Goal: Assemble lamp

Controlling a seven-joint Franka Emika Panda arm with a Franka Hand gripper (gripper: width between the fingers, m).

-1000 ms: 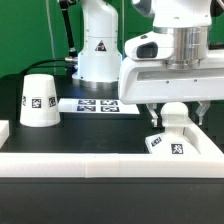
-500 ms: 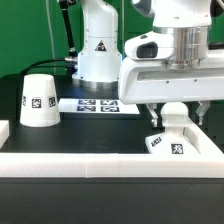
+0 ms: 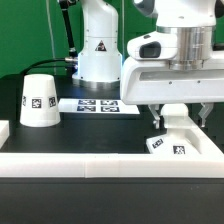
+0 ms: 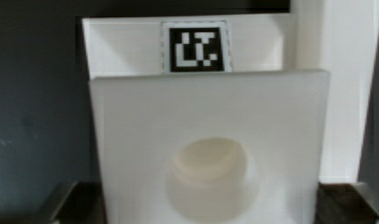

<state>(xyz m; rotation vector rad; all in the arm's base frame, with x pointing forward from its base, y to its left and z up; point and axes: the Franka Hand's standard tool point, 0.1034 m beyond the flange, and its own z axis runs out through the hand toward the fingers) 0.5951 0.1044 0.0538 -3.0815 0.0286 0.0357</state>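
Drift, barely: your hand point(image 3: 180, 120) and the base point(image 3: 170, 148) under it have all but stayed put. Fingers point(image 3: 154, 119) stand at the two sides of the base, lower right, contact unclear; the shade point(image 3: 40, 100), mid-left on the bench point(image 3: 100, 130), likely comes next.

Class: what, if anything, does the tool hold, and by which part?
Cannot be told: the tool straddles the two sides of the lamp base, but contact is unclear.
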